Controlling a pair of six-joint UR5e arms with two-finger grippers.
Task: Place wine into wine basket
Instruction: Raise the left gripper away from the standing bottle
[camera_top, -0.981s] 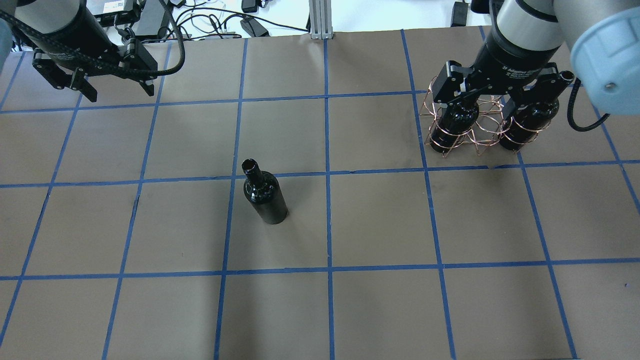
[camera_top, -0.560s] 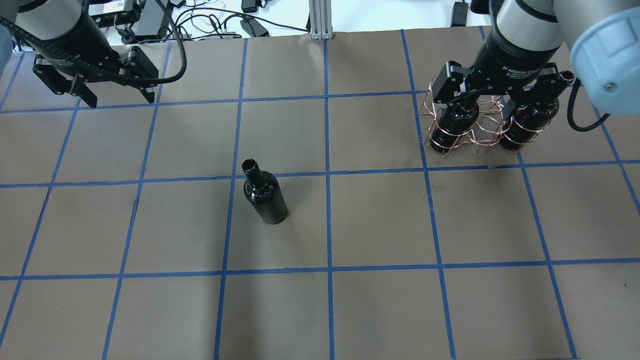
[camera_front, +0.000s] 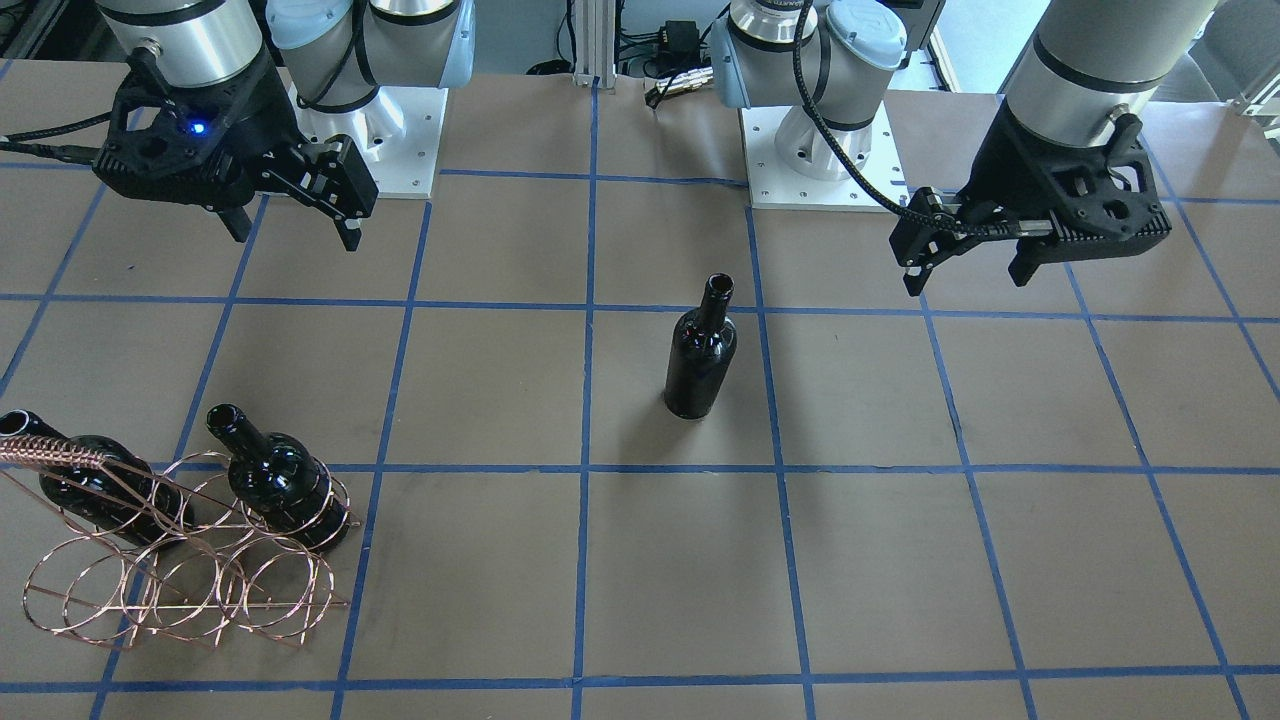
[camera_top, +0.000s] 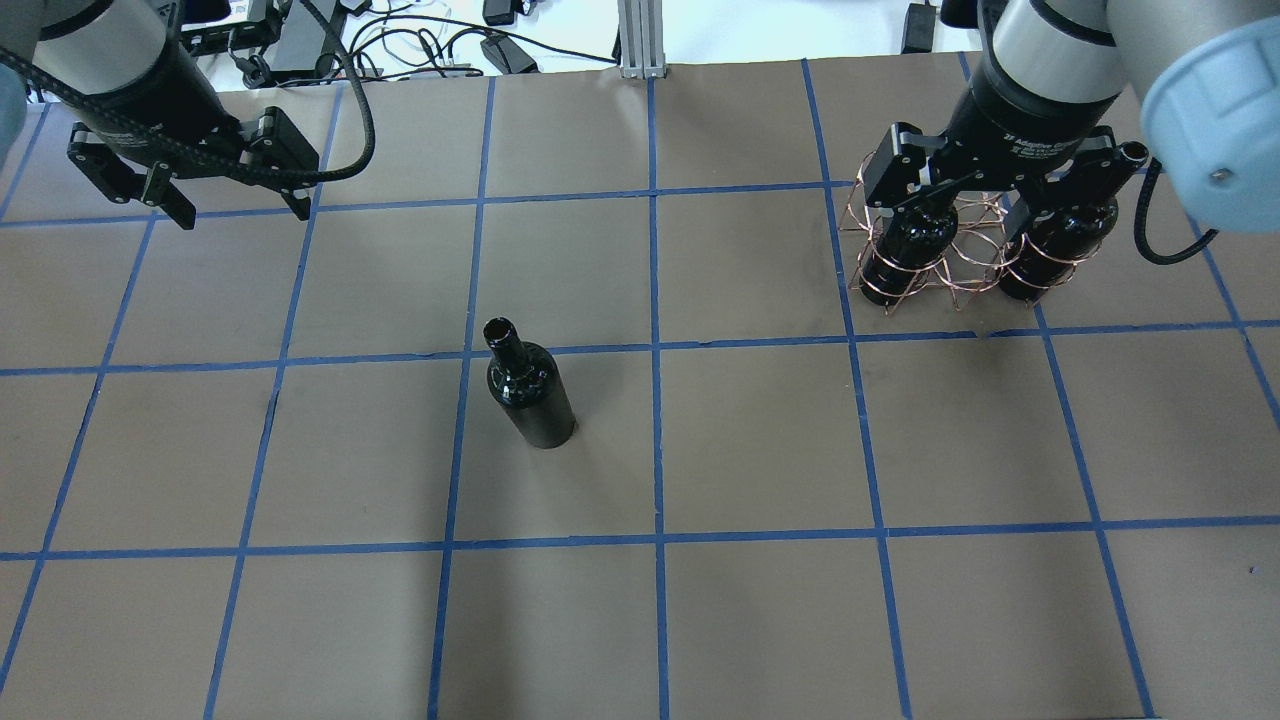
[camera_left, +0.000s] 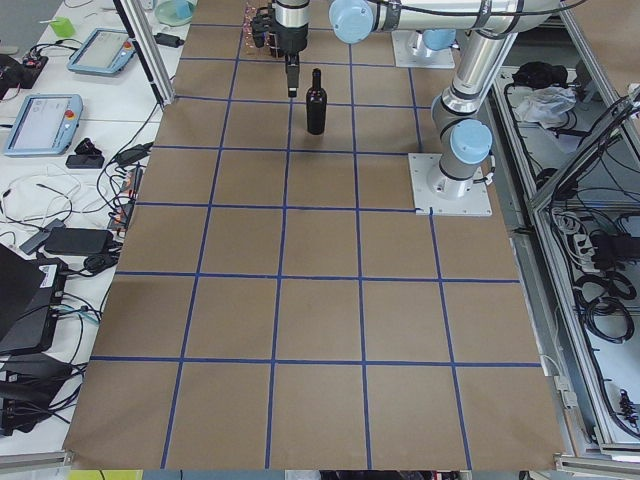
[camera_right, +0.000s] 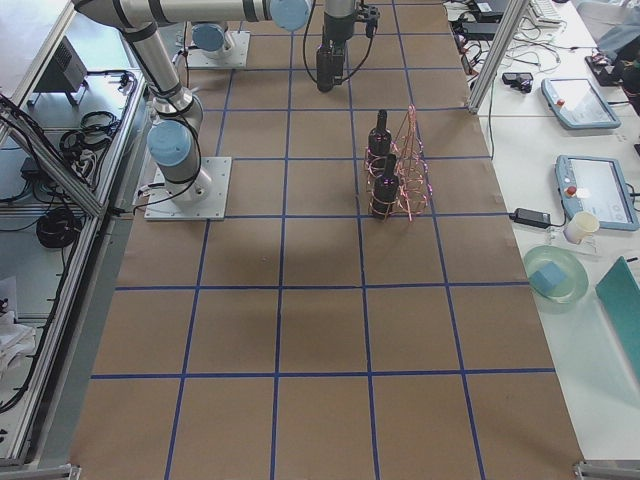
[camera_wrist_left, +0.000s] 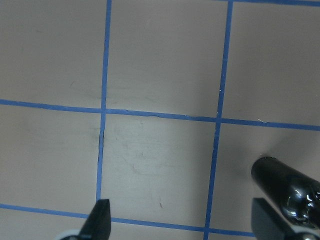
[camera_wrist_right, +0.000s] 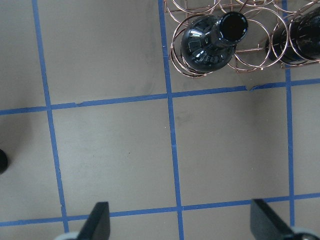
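Brown paper with a grid of blue tape covers the table (camera_top: 760, 440), and cables lie behind its far edge. The left pincer (camera_top: 243, 212) hangs high over the left part of the table with its two fingers wide apart and nothing between them. In the last second it has moved a little away from the far edge, in the direction of the glossy black glass wine bottle (camera_top: 530, 390). In its wrist view the body of the bottle shows beside one fingertip, not between the two.

This bottle stands upright and free near the middle of the table, a little on the robot's left. The right pincer (camera_front: 295, 235) has not moved; it is also spread open and empty.

The copper wire basket of round loops (camera_top: 962, 250) stands toward the far edge on the right side. It already holds one black bottle (camera_front: 285, 485) and a second one (camera_front: 85, 495).

I judge that the approach to the third bottle is only beginning; the grasp is not yet made.
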